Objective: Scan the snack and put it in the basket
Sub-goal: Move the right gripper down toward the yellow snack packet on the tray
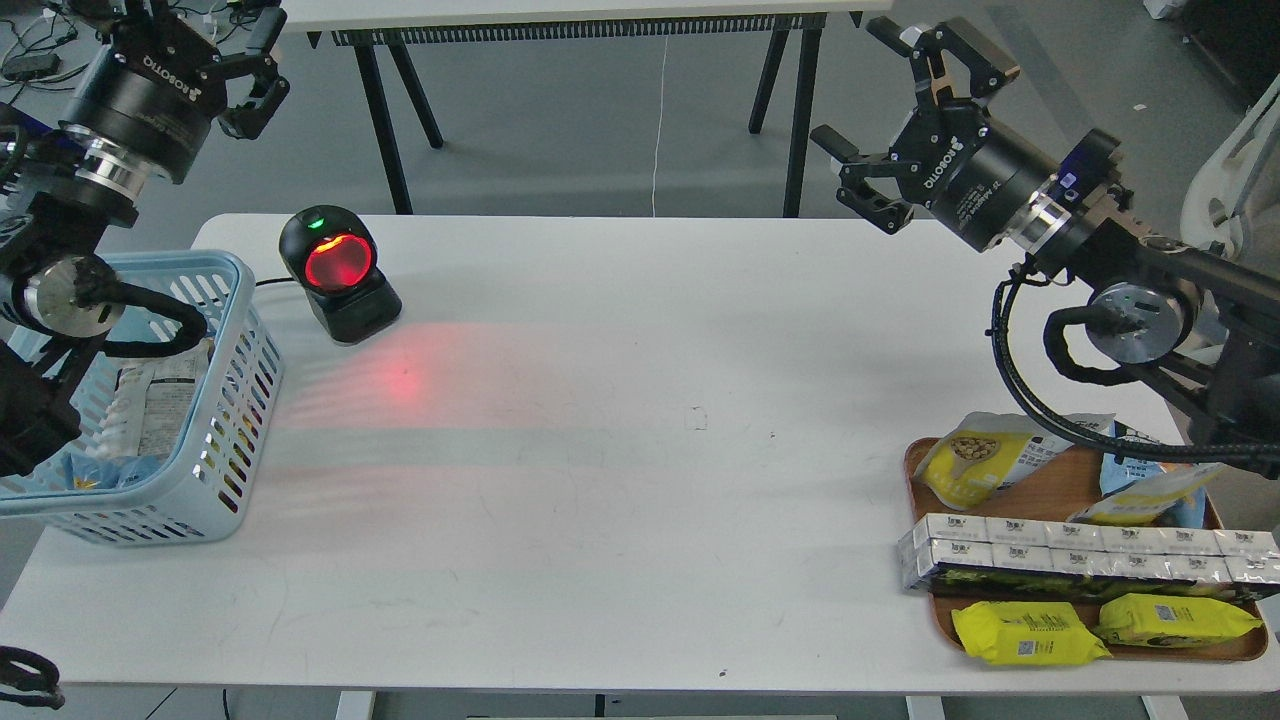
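Observation:
The snack [985,455], a yellow and white pouch with a picture of round tan beans, lies at the back left of a brown wooden tray [1060,495], partly under my right arm's cable. The light blue basket [235,400] stands at the table's left edge, my left arm covering part of it. My right gripper [860,90] hangs open and empty high above the table's back right, well away from the snack. At the top left, above and behind the basket, my left gripper [255,65] is open and holds nothing.
A black barcode scanner [338,268] with a glowing red window stands right of the basket, casting red light on the table. The basket holds a white pack [160,400]. The tray also carries a blue-and-yellow bag [1150,490], white cartons [1080,550] and two flat yellow packs [1025,632].

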